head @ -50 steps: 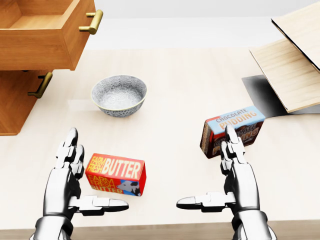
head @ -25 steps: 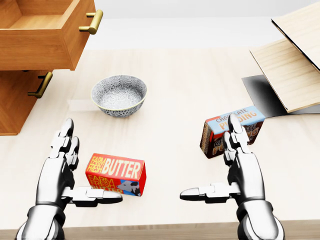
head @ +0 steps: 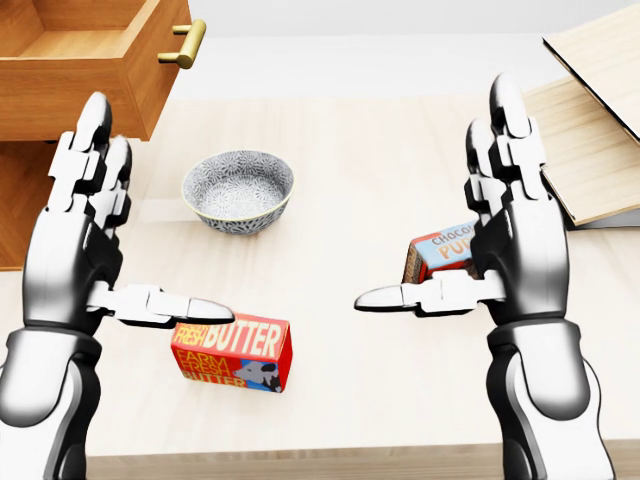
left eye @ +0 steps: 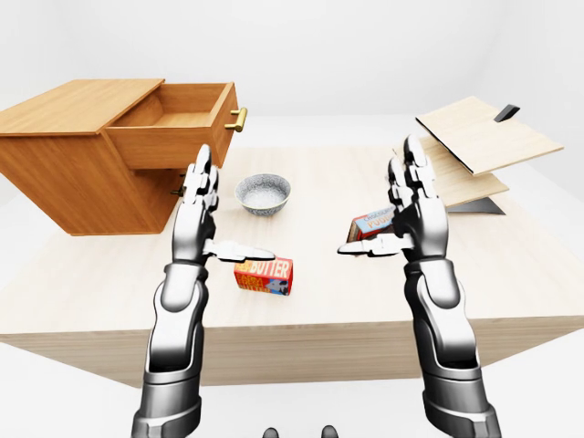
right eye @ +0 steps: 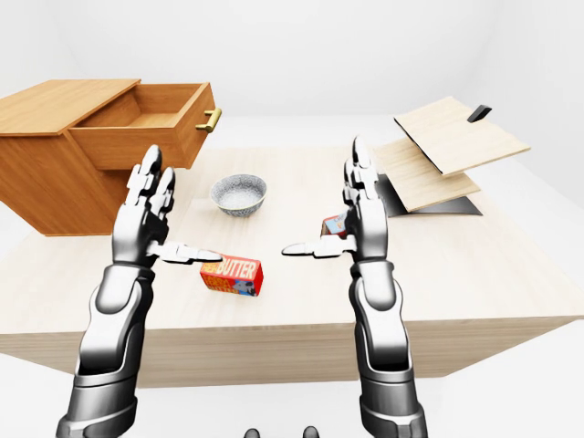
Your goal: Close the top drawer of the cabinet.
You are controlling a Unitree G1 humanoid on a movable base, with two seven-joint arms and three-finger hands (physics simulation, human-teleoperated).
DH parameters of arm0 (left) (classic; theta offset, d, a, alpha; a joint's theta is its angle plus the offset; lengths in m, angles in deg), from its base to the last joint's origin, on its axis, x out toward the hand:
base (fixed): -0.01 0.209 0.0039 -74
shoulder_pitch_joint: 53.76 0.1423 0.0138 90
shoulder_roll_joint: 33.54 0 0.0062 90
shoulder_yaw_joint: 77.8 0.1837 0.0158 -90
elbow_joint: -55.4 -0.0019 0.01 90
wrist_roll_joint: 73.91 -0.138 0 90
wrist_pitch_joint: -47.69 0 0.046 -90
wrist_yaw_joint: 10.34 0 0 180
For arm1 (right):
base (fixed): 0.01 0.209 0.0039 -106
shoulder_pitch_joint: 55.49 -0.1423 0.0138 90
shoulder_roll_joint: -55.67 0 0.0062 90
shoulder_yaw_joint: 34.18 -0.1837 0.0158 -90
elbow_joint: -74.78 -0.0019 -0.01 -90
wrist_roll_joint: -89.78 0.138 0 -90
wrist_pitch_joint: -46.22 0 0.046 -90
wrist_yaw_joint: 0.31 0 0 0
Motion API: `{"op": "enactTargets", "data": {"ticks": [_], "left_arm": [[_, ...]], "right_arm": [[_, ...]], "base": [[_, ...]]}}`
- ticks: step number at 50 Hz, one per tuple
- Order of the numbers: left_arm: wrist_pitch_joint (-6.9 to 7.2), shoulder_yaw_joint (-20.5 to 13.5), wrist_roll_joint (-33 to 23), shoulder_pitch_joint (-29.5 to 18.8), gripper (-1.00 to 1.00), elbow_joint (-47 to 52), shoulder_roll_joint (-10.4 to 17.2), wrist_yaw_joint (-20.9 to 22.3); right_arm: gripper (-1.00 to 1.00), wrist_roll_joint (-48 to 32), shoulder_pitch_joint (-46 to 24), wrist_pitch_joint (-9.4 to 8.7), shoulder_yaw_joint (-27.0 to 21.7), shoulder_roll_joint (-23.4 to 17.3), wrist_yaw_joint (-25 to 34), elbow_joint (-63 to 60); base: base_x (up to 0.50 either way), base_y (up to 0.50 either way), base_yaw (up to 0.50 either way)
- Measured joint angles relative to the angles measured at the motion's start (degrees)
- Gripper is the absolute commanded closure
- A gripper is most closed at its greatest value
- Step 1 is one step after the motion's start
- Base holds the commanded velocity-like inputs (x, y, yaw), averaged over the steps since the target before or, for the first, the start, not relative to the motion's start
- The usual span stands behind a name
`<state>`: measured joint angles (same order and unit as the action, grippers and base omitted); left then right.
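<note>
The top drawer (left eye: 178, 123) of the brown wooden cabinet (left eye: 73, 164) stands pulled out at the left of the light wooden table (left eye: 319, 292); its inside seems empty, though part is hidden. The grey patterned bowl (head: 238, 190) holds nothing. Both silver hands, left hand (head: 85, 235) and right hand (head: 505, 235), are raised with fingers spread, gripping nothing, above the red butter box (head: 232, 352) and the chocolate pudding box (head: 440, 255).
</note>
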<state>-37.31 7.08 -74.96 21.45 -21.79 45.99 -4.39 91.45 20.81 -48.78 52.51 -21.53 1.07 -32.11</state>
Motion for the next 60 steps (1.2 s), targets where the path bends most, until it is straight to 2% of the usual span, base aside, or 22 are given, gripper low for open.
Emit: {"op": "enactTargets", "data": {"ticks": [10, 30, 54, 60], "left_arm": [[0.0, -0.2, 0.1, -1.6, -1.0, 3.7, 0.3, 0.4], [0.0, 0.0, 0.2, -2.6, -1.0, 5.8, 0.3, 0.4], [0.0, 0.3, 0.1, -2.8, -1.0, 6.6, 0.1, 0.4], [0.0, 0.3, 0.1, -2.7, -1.0, 6.8, 0.0, 0.4]], "right_arm": [[-1.0, 0.4, -1.5, 0.0, 0.0, 0.0, -0.4, -3.8], [-1.0, 1.1, -1.8, 0.0, 0.2, 0.0, -0.4, -6.1], [-1.0, 0.7, -1.0, 0.0, 0.3, 0.1, 0.3, -6.9], [-1.0, 0.4, -0.6, 0.0, 0.2, 0.1, 0.4, -6.9]], "base": [[0.04, 0.0, 0.0], [0.33, -0.02, 0.0], [0.01, 0.01, 0.0], [0.3, 0.0, 0.0]]}}
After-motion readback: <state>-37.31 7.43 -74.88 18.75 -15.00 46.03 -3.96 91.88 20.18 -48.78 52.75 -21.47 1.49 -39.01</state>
